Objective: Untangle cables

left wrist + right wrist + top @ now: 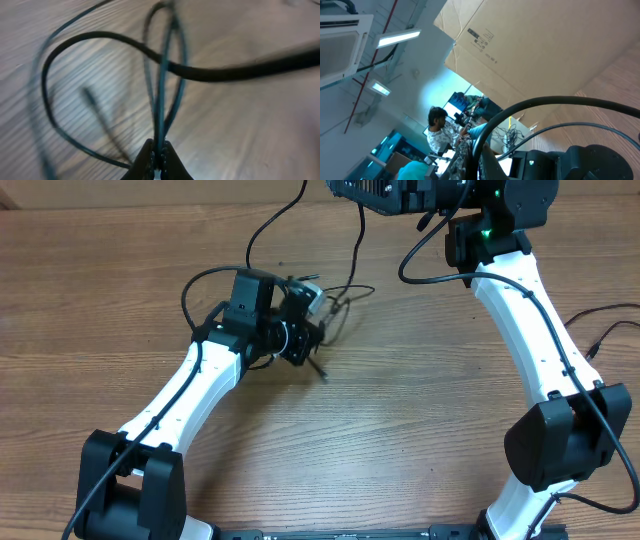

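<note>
The cables [335, 302] lie as a small black tangle on the wooden table, left of centre in the overhead view. My left gripper [303, 343] sits right at the tangle's near side. In the left wrist view the left gripper [160, 152] is shut on thin dark cords [161, 90] that rise straight from the jaws, with a thicker black loop [210, 74] crossing them. My right gripper [479, 161] is raised at the far edge of the table, pointing about level, to the left. It is shut on a black cable [545, 101] that arcs off to the right.
A loose black cord with a plug end [598, 340] lies at the table's right edge. The right arm [530, 310] spans the right side and the left arm [190, 395] the near left. A cardboard box [545, 45] stands beyond the table.
</note>
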Available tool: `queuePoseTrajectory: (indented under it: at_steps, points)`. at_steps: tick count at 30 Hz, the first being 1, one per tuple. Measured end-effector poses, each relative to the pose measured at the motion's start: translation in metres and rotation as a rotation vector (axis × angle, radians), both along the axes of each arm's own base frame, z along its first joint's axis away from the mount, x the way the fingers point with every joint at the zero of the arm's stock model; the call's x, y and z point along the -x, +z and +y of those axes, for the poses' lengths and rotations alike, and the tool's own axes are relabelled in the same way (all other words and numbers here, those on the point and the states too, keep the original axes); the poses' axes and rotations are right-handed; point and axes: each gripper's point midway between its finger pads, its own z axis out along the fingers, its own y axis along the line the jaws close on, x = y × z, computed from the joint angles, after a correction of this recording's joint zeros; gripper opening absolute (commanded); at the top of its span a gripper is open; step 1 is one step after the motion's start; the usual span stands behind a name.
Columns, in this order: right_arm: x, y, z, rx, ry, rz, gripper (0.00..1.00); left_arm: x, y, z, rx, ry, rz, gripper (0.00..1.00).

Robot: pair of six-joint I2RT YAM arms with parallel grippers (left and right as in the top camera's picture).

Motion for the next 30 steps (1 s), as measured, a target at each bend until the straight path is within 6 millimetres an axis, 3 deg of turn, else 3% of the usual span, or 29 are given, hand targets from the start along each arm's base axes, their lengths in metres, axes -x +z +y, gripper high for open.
queuePoseTrajectory:
  at_steps: [5,15,22,30]
  points:
    - [0.000,0.000,0.000,0.002,0.002,-0.001,0.04,-0.013,-0.020,0.046,-0.122,0.319,0.103,0.04]
    - [-0.004,0.001,-0.005,-0.004,-0.017,0.001,0.04,-0.022,-0.030,0.105,-0.232,0.583,0.139,0.04]
    - [-0.035,0.005,-0.052,-0.028,-0.153,0.007,0.04,-0.020,-0.036,0.146,-0.265,0.717,0.191,0.04]
    - [-0.072,0.002,-0.133,-0.035,-0.348,0.057,0.04,-0.016,-0.040,0.177,-0.272,0.804,0.233,0.04]
